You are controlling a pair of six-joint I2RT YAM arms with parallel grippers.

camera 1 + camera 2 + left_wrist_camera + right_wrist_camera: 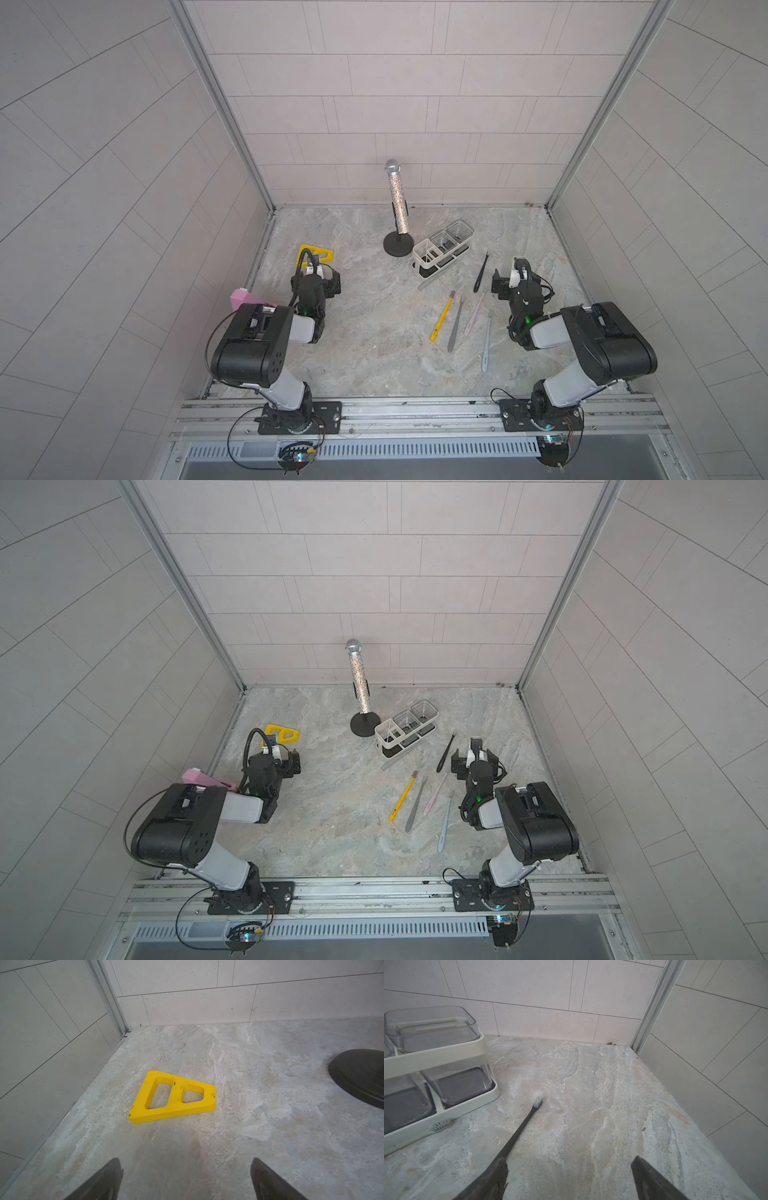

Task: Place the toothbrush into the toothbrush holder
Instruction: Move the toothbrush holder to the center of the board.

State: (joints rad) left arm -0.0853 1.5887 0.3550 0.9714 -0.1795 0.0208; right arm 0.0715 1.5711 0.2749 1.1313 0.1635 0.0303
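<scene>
Black slim plastic toothbrush (481, 273) is lying on the marbled stone tabletop (365, 340) near the white plastic-frame toothbrush holder (442, 249), nothing placed yet; left hand (185, 1160) and right hand (569, 1160) are hanging released, empty.

Three walls (374, 83) of pale grey rectangular tiles with thin dark seams close in a stone-patterned floor (365, 332), mottled grey and beige. Silver metal posts (220, 104) run up the two back corners. A slotted metal rail (415, 409) edges the front. The light is soft and even, with faint shadows.
</scene>
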